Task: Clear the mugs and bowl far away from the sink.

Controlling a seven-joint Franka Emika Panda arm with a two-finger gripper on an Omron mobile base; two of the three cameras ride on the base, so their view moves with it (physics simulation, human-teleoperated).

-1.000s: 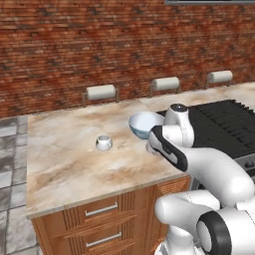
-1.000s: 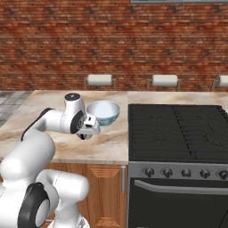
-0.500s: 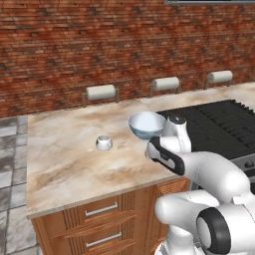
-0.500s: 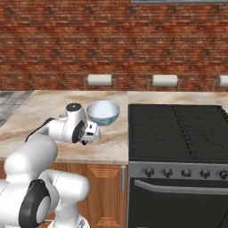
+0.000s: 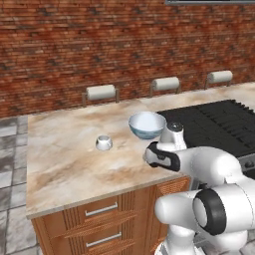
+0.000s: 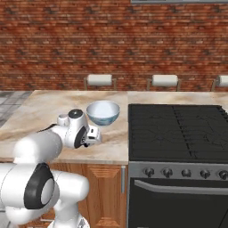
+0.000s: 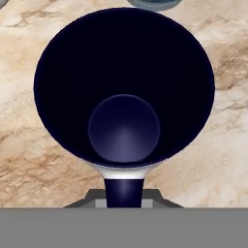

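Note:
The navy-rimmed mug (image 7: 123,97) fills the hand view, seen from above, its dark handle between my fingers. My gripper (image 5: 150,155) (image 6: 94,135) is shut on this mug and holds it just over the marble counter, in front of the bowl. The bowl (image 5: 147,124) (image 6: 103,112), white inside and pale blue outside, stands on the counter beside the stovetop. The squat white mug (image 5: 103,143) (image 6: 63,119) sits to the bowl's left, partly behind my arm in the right base view. The sink is out of view.
A black stovetop (image 5: 214,124) (image 6: 178,129) adjoins the counter (image 5: 64,159) on the right. A brick wall with paper-towel holders (image 5: 101,92) runs along the back. The counter's front edge lies close below my hand.
My hand has carried the navy mug away from the bowl toward the counter's front edge. The bowl and the white mug have stayed put.

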